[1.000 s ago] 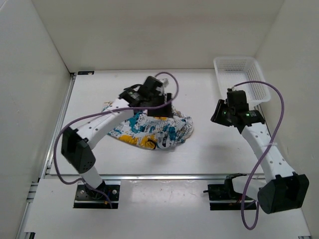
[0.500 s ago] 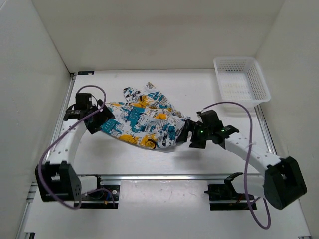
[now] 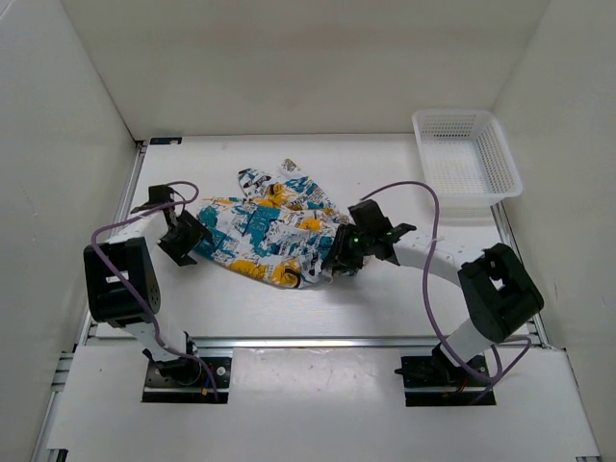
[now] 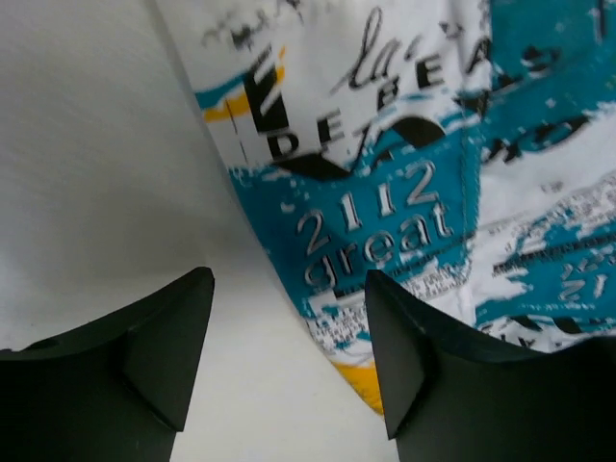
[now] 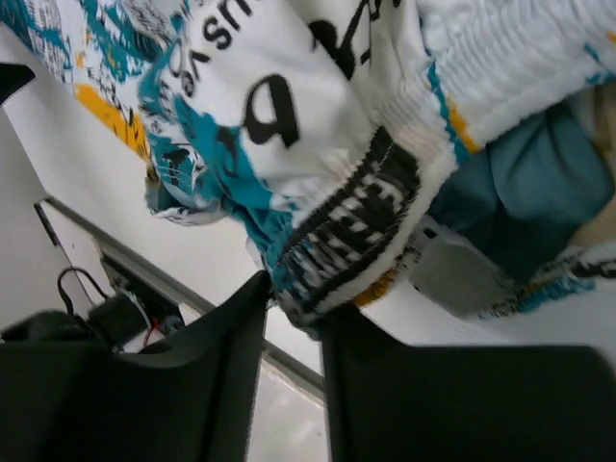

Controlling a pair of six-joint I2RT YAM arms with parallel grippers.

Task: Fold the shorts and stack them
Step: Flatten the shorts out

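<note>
Right pincer (image 5: 294, 318) clenches the waistband (image 5: 358, 219) of the shorts (image 3: 265, 231), left pincer (image 4: 289, 337) released at their far edge — seemingly spreading; next, left should pinch that edge.

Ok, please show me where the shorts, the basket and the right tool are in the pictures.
shorts (image 3: 265, 226): top view, middle of the printed fabric.
basket (image 3: 468, 164): top view, its bare mesh floor.
right tool (image 5: 294, 300): right wrist view, midway between its fingertips.
</note>
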